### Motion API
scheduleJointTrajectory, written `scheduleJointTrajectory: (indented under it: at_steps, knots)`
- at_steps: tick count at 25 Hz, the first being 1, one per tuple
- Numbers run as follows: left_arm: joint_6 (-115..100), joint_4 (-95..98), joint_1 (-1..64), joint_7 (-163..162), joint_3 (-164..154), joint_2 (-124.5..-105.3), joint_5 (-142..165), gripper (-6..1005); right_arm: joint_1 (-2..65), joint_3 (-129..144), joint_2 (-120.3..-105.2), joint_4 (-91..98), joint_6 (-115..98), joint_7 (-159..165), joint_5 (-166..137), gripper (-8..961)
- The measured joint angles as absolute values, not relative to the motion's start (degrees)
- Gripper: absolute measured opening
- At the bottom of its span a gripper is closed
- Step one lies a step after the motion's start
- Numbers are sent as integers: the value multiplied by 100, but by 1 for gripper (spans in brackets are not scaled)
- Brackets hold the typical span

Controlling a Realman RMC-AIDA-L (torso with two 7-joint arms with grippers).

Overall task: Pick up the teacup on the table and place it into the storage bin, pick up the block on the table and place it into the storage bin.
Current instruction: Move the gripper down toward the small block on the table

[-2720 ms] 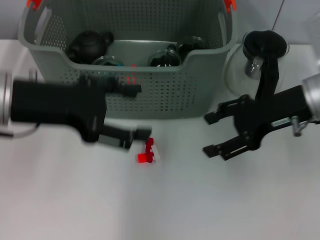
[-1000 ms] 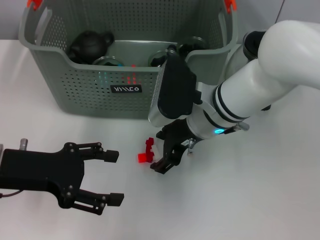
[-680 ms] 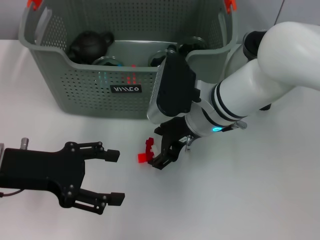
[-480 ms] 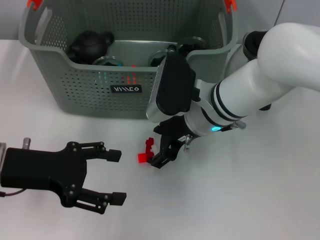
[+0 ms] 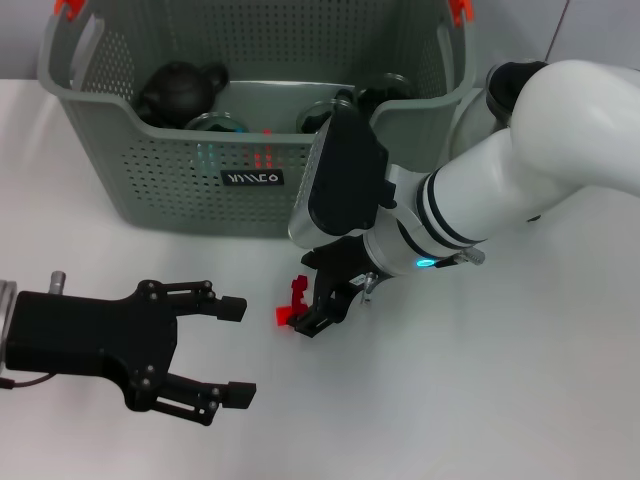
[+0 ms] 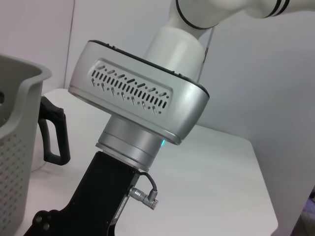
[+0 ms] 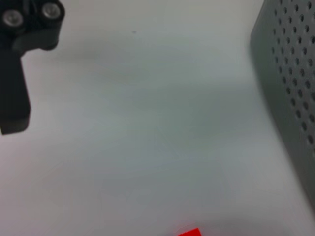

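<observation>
Nearest in the head view: left gripper (image 5: 232,350), well above bare white table (image 5: 480,400) at the near left, black fingers spread wide, nothing between them. Plenty of open tabletop around it on every side.

Farther in, at mid-table: small red block (image 5: 291,303), lying just short of the basket's front wall. Right gripper (image 5: 318,300) down at the block from its right side, black fingers partly hiding it; jaws are wide open around it, but contact cannot be told. Little room between block and basket wall; open table on the near and right sides.

Right wrist view adds only a sliver of the red block (image 7: 189,232) at the frame edge, the perforated basket wall (image 7: 290,73) close beside, and a black finger (image 7: 15,64) of the other gripper farther off. Left wrist view shows none of the block, only the right arm's grey wrist housing (image 6: 138,93) and the basket's rim (image 6: 24,78).

Farthest: grey-green storage bin (image 5: 150,170) with black label, orange-red clips at its top corners, a dark teapot (image 5: 178,88) and dark cups (image 5: 330,115) inside. Behind the right arm, a glass jug (image 5: 500,110) with black handle beside the bin's right end.
</observation>
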State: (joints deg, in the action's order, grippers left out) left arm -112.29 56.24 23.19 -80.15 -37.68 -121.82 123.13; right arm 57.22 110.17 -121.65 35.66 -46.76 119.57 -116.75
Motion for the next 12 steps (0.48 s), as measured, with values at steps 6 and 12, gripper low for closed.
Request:
scheduleJointTrajectory:
  at_steps: [6, 12]
  knots:
    - [-11229, 5625, 2338, -8015, -3758, -12182, 12313, 947, 5696, 11042, -12168, 3560, -4560, 11953, -11611, 878]
    - [-11228, 5625, 2338, -8015, -3753, -12182, 12313, 946, 5673, 11143, -12165, 3515, -4420, 11928, -11500, 877]
